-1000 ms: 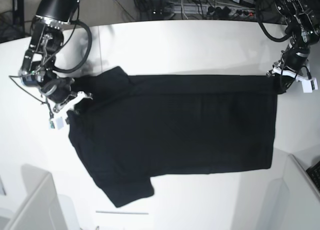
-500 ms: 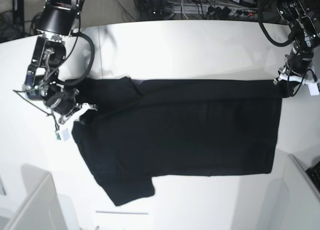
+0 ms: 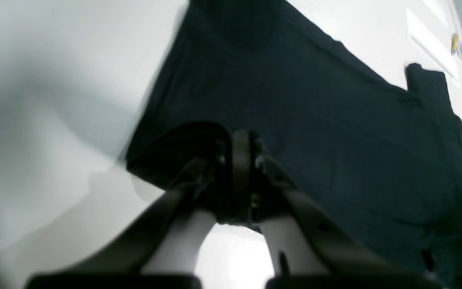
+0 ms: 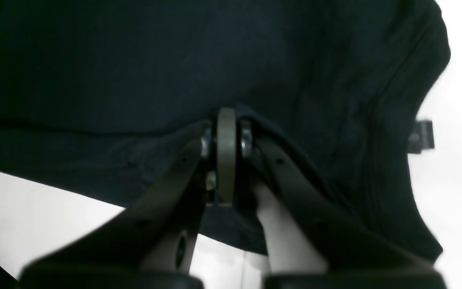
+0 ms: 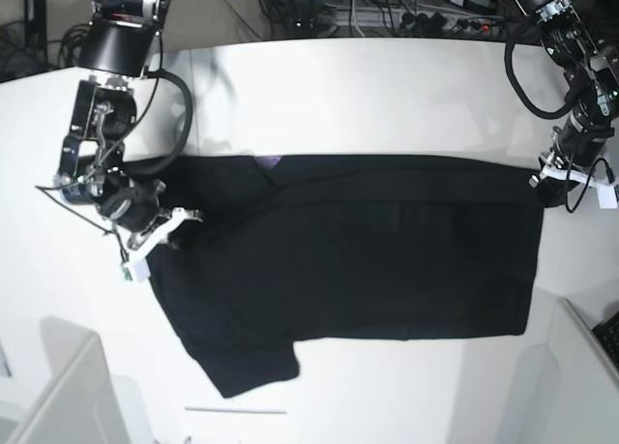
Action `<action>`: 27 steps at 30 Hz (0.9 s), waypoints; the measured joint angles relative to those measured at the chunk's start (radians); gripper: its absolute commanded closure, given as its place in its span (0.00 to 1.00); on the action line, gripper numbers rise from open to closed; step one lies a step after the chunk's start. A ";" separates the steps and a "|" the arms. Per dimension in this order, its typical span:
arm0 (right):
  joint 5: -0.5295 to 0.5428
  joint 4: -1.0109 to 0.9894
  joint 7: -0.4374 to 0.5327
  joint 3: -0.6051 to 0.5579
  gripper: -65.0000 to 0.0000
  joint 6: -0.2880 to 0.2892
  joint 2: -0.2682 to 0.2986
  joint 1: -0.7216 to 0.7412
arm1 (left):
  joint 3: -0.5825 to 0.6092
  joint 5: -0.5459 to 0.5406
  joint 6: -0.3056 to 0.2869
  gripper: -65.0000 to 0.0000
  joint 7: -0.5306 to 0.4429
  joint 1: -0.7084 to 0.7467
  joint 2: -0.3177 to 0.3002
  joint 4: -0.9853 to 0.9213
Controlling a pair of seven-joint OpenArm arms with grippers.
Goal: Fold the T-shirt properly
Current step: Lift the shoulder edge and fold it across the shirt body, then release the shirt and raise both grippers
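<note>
The black T-shirt [image 5: 358, 251] lies spread across the white table [image 5: 368, 86], hem to the right, one sleeve [image 5: 247, 367] sticking out at the front left. A small purple patch [image 5: 271, 161] shows at its far edge. My left gripper [image 5: 553, 185] pinches the far hem corner; in the left wrist view that gripper [image 3: 241, 146] is shut on a raised fold of the T-shirt [image 3: 335, 132]. My right gripper [image 5: 160, 226] holds the collar end; in the right wrist view it [image 4: 226, 126] is shut on the T-shirt [image 4: 175, 60], with the neck tag [image 4: 421, 136] to its right.
A white bin [image 5: 68, 386] stands at the front left corner and another [image 5: 580, 367] at the front right. Cables and a power strip [image 5: 435, 18] run behind the table's far edge. A thin pale strip [image 5: 237, 410] lies near the front edge.
Both grippers have moved toward the table's front, carrying the shirt's far edge with them. The far left sleeve has folded in, and a purple patch now shows there.
</note>
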 measured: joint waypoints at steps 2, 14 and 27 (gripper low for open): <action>0.000 0.000 0.006 0.000 1.00 0.000 -0.002 0.002 | 0.000 0.000 0.000 1.00 0.002 0.001 0.001 -0.002; -0.003 -0.109 0.005 0.000 1.00 -0.061 -0.001 0.068 | 0.006 0.003 0.000 1.00 0.007 -0.090 -0.042 -0.142; 0.000 -0.211 0.052 -0.002 1.00 -0.063 0.004 0.082 | 0.080 -0.008 -0.001 1.00 0.002 -0.167 -0.084 -0.268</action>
